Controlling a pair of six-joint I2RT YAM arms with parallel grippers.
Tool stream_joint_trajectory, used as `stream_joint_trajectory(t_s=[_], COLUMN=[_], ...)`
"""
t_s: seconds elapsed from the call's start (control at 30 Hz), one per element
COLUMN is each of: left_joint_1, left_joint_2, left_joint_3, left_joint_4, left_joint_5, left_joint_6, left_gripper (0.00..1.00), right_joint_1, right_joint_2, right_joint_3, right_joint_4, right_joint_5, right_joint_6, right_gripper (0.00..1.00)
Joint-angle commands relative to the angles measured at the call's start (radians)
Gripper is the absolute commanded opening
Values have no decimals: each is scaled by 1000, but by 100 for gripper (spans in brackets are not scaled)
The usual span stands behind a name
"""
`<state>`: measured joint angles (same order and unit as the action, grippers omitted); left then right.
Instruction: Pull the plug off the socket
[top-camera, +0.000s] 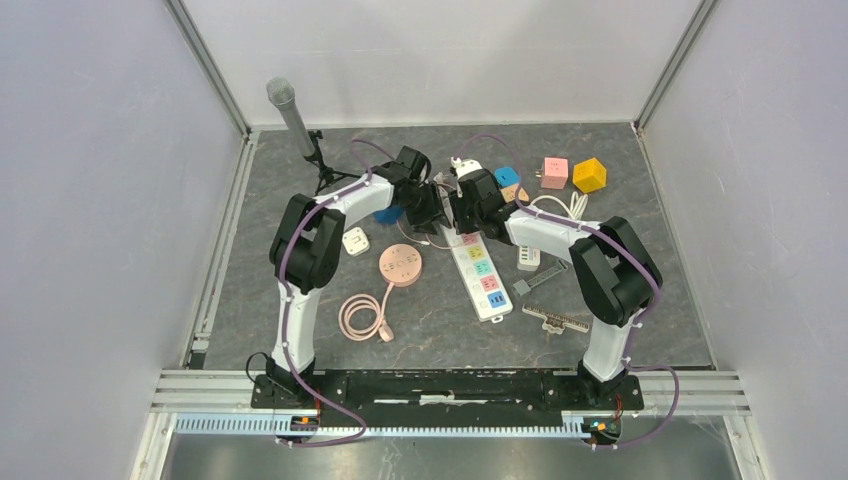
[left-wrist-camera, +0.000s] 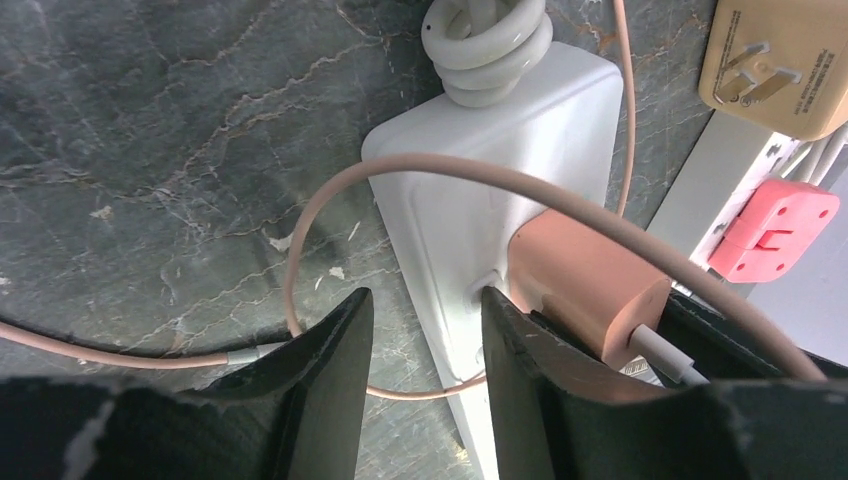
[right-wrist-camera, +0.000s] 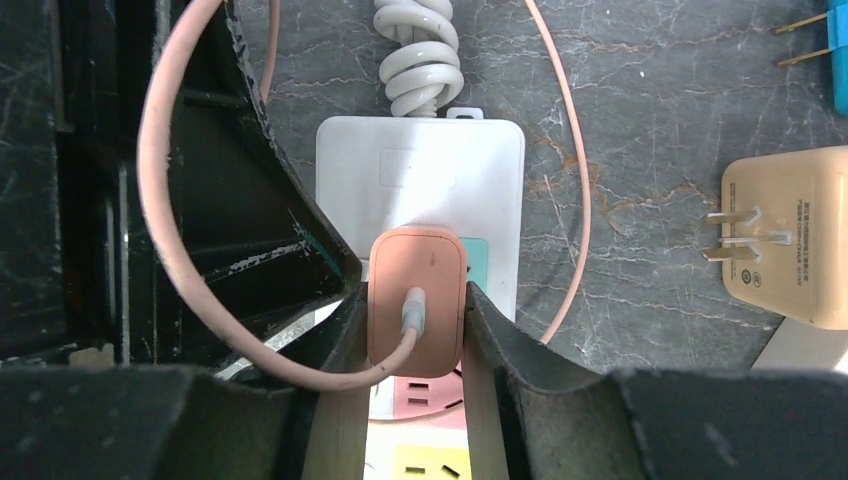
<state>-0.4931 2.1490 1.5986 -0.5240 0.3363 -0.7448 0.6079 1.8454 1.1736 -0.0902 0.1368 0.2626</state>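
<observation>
A white power strip (top-camera: 480, 270) with coloured sockets lies mid-table. A salmon-pink plug (right-wrist-camera: 415, 270) sits in the socket at its far end, its pink cable (right-wrist-camera: 160, 250) looping away. My right gripper (right-wrist-camera: 413, 300) is shut on the plug, one finger pressed to each side. My left gripper (left-wrist-camera: 425, 298) stands open astride the strip's left edge (left-wrist-camera: 440, 260): one finger is over the table and the other finger (left-wrist-camera: 510, 340) is over the strip's top beside the plug (left-wrist-camera: 585, 290). In the top view both grippers (top-camera: 445, 210) meet over the strip's far end and hide the plug.
A beige adapter (right-wrist-camera: 790, 245) lies right of the strip, with a pink adapter (left-wrist-camera: 775, 225) near it. The strip's coiled white cord (right-wrist-camera: 418, 50) runs off the far end. A round pink hub (top-camera: 400, 265), a microphone stand (top-camera: 292, 115), pink (top-camera: 554, 172) and yellow (top-camera: 589, 174) cubes stand around.
</observation>
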Motion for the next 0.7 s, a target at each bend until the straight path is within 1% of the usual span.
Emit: stream_joint_trajectory(t_s=[0.0,0.2,0.4,0.47,0.57,0.67], left_joint_1=[-6,-23,-33,-35,-42,-45], left_joint_2=[13,12,17,19,20,17], left_joint_3=[-15,-97,-144,-145,-153,-163], left_joint_4=[18,15,1,-10,-19,-39], left_joint_5=[-59,-125,-163,-172,-189,-198], left_joint_6=[-7,-5,-13,-14,-13,-26], left_gripper=[49,41,36,34,33,31], right_joint_1=[7,6,3,11,26,24], right_joint_2=[-14,-44,-45,-47,-82,-114], right_joint_3=[37,50,47,29,8,-4], right_joint_4=[-6,1,22,23,14,14], right_joint_5=[-1,-32,-75,-47,43,74], right_joint_6=[63,55,44,29,-25,-52], right_gripper=[0,0,0,0,0,0])
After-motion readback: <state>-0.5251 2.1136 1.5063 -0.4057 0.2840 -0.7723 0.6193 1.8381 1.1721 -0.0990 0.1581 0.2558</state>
